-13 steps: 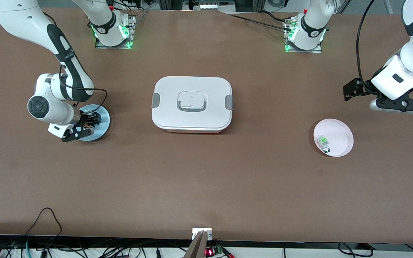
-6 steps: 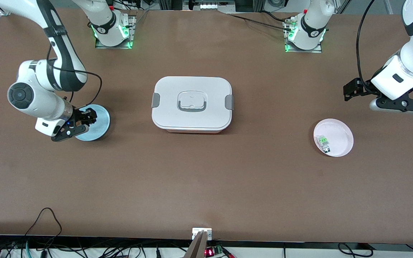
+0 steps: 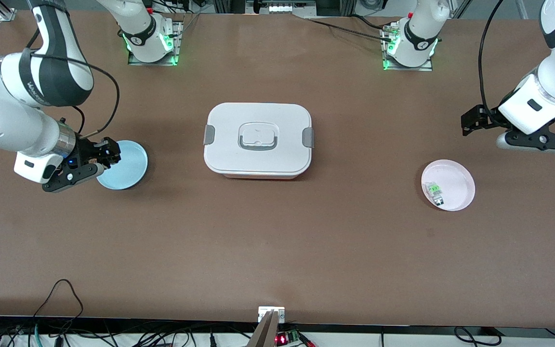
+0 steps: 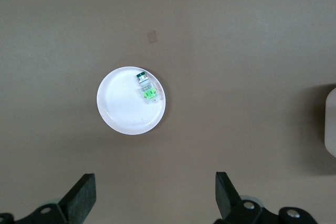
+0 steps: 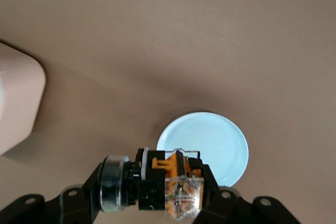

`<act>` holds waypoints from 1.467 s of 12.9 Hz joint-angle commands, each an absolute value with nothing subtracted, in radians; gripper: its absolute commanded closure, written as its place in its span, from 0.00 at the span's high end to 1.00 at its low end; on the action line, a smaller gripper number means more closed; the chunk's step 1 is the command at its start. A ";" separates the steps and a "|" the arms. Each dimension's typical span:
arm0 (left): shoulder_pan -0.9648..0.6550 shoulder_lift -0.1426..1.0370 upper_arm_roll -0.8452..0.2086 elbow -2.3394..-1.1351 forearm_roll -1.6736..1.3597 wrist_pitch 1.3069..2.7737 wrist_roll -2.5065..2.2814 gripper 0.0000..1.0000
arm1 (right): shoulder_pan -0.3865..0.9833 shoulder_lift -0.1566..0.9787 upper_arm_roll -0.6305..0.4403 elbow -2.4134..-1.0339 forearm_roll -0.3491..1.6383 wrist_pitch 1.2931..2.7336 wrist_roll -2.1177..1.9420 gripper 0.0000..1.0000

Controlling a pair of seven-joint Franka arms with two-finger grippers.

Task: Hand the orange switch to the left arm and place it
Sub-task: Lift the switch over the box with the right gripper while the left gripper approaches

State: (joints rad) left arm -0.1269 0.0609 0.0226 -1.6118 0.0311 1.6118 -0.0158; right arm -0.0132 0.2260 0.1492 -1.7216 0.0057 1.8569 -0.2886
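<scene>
- The right gripper (image 3: 106, 155) hangs in the air over the edge of the pale blue dish (image 3: 124, 165) at the right arm's end of the table, with its fingers closed on the orange switch (image 5: 170, 182)
- In the right wrist view the switch lies crosswise between the fingers: its round end sits against the inside of one finger, its clear-and-orange body sits at the middle, so the long axis runs across the grip, not along the fingers
- The blue dish shows bare beneath the switch, so I judge the pickup done and the carry toward a handover as the step in hand
- The box (image 3: 258, 140) stands on the table between the two arms, directly on the straight line from the right gripper toward the left arm
- The left gripper (image 3: 470, 120) waits in the air near the pink dish (image 3: 455, 179), its fingers (image 4: 81, 198) spread wide
- That pink dish holds only the small green-and-clear component (image 3: 434, 191), well apart from the switch
- The right arm alone has the switch; the left arm is well apart from it, with the box between
- The coming move likely calls for the path to pass over or around the box, nearer the front camera, and for the switch to be offered to the open left fingers
</scene>
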 commanded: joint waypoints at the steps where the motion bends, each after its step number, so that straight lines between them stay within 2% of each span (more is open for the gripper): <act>1: -0.120 0.066 0.023 -1.588 -0.009 1.583 0.006 1.00 | -0.023 0.215 0.202 -1.648 0.047 1.825 -0.319 0.30; 4: -0.117 0.067 0.031 -1.589 -0.102 1.523 0.005 1.00 | -0.023 0.207 0.236 -1.589 0.087 1.827 -0.405 0.30; 7: -0.094 0.072 0.032 -1.591 -0.225 1.445 0.008 1.00 | -0.023 0.202 0.238 -1.550 0.292 1.838 -0.552 0.30; 9: -0.101 0.081 0.023 -1.592 -0.255 1.396 0.009 1.00 | -0.021 0.206 0.241 -1.536 0.359 1.850 -0.688 0.30; 12: -0.112 0.118 -0.006 -1.601 -0.299 1.243 0.011 1.00 | -0.020 0.221 0.239 -1.542 0.608 1.868 -0.988 0.30; 14: -0.112 0.121 -0.018 -1.609 -0.311 1.232 0.009 1.00 | -0.014 0.238 0.241 -1.548 0.760 1.878 -1.191 0.30; 19: -0.101 0.216 -0.018 -1.617 -0.651 1.238 0.011 1.00 | 0.104 0.333 0.239 -1.549 1.095 1.936 -1.519 0.29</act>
